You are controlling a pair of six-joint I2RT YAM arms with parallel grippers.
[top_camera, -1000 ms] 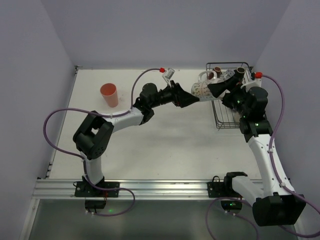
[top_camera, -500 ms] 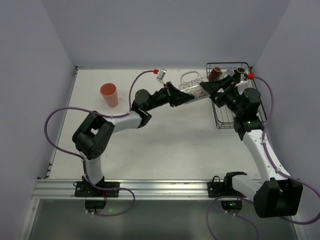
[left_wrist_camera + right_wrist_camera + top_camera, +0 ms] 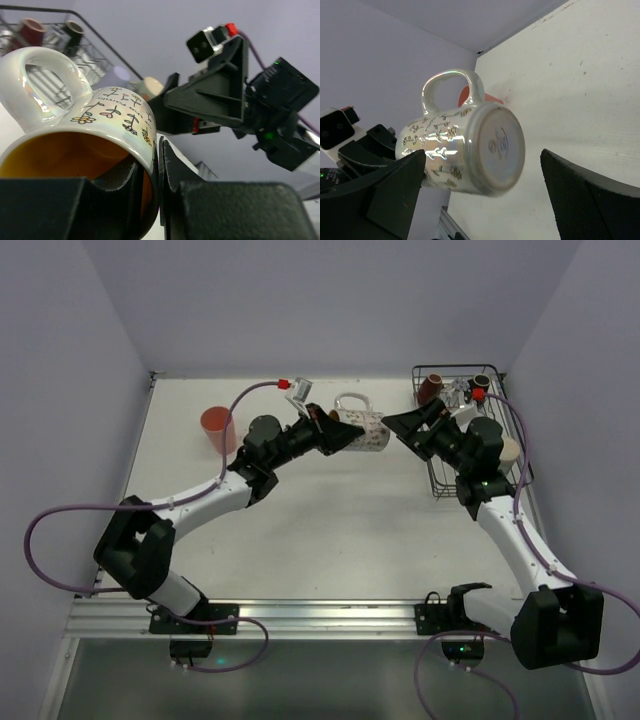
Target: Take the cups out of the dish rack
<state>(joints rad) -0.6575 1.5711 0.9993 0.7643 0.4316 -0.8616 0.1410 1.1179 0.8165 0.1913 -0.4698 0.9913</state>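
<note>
Saw from above a salmon-red tumbler (image 3: 217, 428) upright, well left of the dish rack (image 3: 450, 475). Nearer the rack, found the left gripper (image 3: 343, 432) pinching the white dotted mug (image 3: 362, 430) by its rim, held on its side in the air, left of the rack and clear of it. Found the right gripper (image 3: 395, 423) between mug and rack, spread wide, holding nothing. Counted a brown mug (image 3: 432, 387), a dark mug (image 3: 482, 383) and a cream mug (image 3: 507, 448) in the rack.

Only at the left wrist made out the pinch: one finger (image 3: 200, 200) outside the wall, the other inside the orange interior. Only at the right wrist saw the mug's base, apart from both spread fingers (image 3: 395, 195).

A second earlier, had seen the mug at the rack's left edge between both grippers – since carried leftward, with the left jaws closed on it from wide.
</note>
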